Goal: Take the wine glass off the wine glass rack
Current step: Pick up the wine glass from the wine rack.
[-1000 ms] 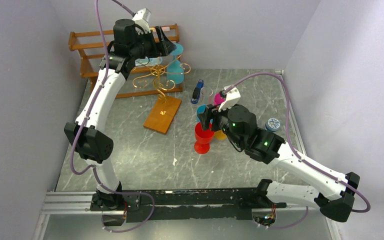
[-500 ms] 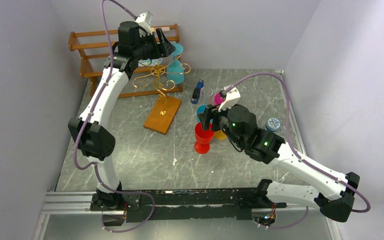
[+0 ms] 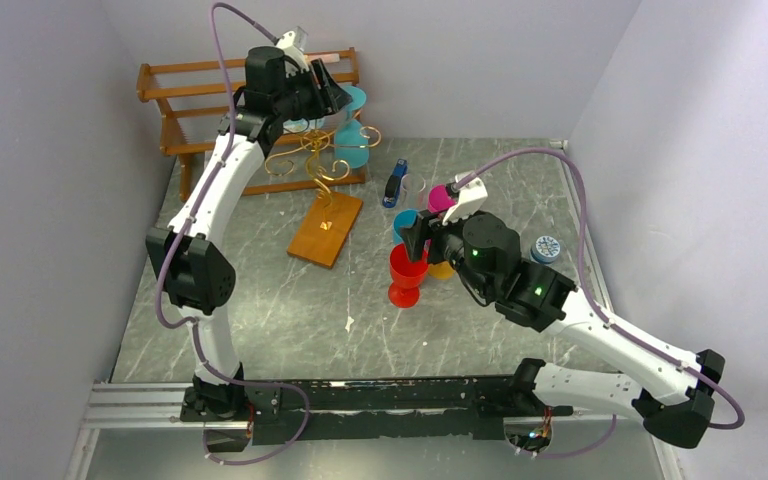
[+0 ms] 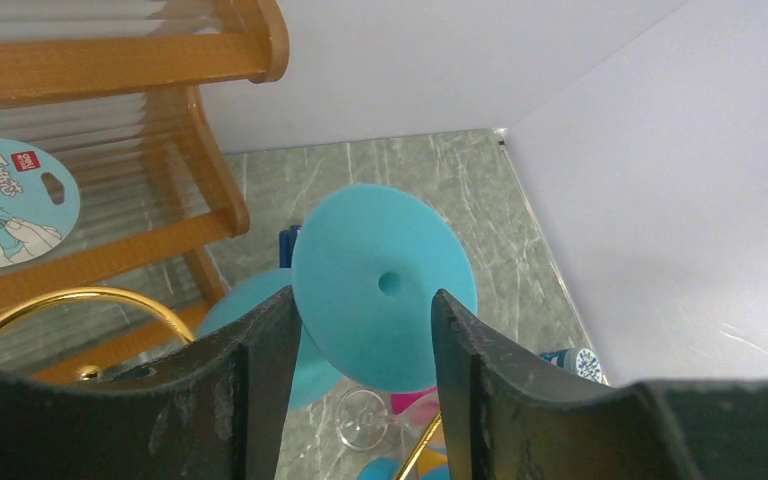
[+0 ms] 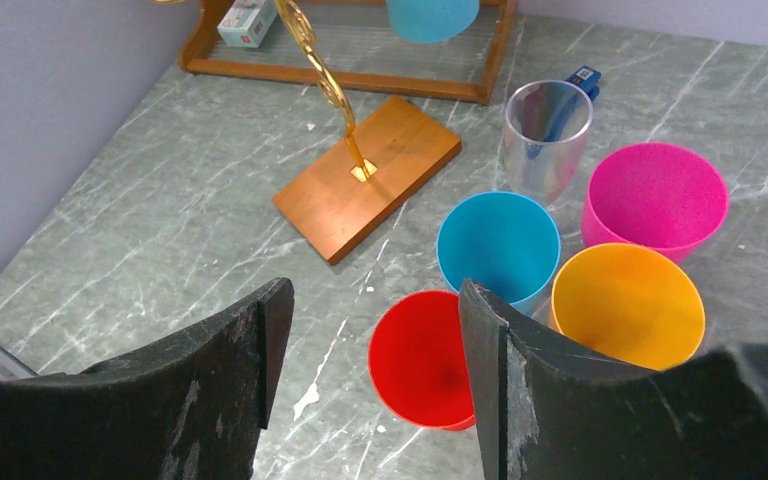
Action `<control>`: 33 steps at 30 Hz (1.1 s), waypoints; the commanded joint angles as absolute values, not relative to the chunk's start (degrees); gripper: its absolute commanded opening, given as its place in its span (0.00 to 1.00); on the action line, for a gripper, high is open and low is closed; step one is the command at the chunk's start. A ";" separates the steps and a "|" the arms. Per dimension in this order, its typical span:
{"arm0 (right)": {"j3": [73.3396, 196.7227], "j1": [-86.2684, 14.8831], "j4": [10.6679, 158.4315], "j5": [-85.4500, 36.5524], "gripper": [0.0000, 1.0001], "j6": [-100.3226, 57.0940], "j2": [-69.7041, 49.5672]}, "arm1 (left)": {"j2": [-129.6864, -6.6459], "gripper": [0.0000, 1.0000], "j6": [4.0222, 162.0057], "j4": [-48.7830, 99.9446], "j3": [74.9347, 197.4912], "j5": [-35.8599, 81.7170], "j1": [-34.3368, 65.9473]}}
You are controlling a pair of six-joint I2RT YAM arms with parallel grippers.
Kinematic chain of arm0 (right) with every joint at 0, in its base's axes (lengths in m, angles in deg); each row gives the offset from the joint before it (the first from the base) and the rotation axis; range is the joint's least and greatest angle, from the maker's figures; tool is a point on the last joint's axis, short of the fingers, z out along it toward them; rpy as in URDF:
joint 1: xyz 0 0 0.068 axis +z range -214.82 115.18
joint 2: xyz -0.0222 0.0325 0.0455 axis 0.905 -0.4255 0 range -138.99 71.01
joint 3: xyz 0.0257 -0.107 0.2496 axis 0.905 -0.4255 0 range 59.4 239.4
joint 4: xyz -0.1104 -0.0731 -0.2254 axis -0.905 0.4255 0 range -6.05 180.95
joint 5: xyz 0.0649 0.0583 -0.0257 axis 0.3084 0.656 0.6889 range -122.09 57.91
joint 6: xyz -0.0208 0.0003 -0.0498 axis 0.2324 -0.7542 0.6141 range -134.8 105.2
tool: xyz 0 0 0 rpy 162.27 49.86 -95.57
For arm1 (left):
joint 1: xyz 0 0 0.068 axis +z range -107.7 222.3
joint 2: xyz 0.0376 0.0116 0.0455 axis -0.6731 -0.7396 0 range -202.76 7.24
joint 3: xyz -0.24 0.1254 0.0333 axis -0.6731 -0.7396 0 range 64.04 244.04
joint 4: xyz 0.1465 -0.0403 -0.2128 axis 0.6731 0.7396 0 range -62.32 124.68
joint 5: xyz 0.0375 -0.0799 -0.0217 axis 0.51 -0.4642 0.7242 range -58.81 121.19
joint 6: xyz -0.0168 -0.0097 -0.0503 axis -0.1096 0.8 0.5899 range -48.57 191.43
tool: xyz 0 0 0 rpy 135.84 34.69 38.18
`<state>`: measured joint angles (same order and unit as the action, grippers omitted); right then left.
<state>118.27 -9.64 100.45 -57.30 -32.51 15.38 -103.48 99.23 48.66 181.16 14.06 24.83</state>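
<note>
A teal wine glass (image 3: 352,140) hangs upside down on the gold wire rack (image 3: 318,152), which stands on a flat orange-brown base (image 3: 326,228). My left gripper (image 3: 334,92) is open at the top of the glass. In the left wrist view the glass's round teal foot (image 4: 380,280) lies between my left gripper's (image 4: 362,300) spread fingers, its left edge at the left finger, its right edge behind the right finger. My right gripper (image 3: 412,236) is open and empty, hovering above a red glass (image 5: 425,360). The rack's stem (image 5: 320,75) and base (image 5: 365,175) also show in the right wrist view.
A brown slatted wooden shelf (image 3: 180,100) stands at the back wall behind the rack. Blue (image 5: 495,245), orange (image 5: 625,305), pink (image 5: 655,200) and clear (image 5: 548,135) cups cluster by the red glass (image 3: 405,275). A small blue-patterned lid (image 3: 545,248) lies at the right.
My left arm has lowered a little, its gripper closing round the teal glass's foot. My right wrist has moved slightly; its gripper stays open.
</note>
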 commanded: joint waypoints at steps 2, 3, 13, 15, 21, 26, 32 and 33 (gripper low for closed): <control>117.23 -9.89 99.60 -58.52 0.66 -32.08 16.13 | -103.46 0.53 101.94 45.69 179.18 14.17 24.84; 117.31 -9.89 99.68 -58.42 0.66 -32.09 16.09 | -103.38 0.51 102.32 45.36 178.88 14.00 24.87; 116.99 -9.85 99.47 -56.94 0.66 -31.22 15.89 | -100.19 0.36 105.16 40.87 173.28 15.52 24.90; 116.72 -9.86 99.16 -56.26 0.66 -31.10 15.88 | -99.12 0.36 105.38 40.17 172.11 16.16 24.90; 117.08 -9.87 99.82 -55.99 0.66 -31.22 15.43 | -98.68 0.37 105.52 40.07 172.03 16.34 24.90; 117.06 -9.81 99.86 -55.47 0.66 -31.48 15.38 | -98.79 0.42 105.47 40.21 172.51 16.95 24.90; 117.22 -9.89 99.87 -55.17 0.66 -31.54 14.99 | -99.27 0.42 104.72 41.23 174.00 17.71 24.90; 117.27 -9.88 99.86 -55.06 0.66 -31.55 14.88 | -99.36 0.41 104.60 41.40 174.29 17.88 24.90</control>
<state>117.81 -9.64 100.51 -55.38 -31.49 15.14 -100.13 105.30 40.79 172.62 16.14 24.83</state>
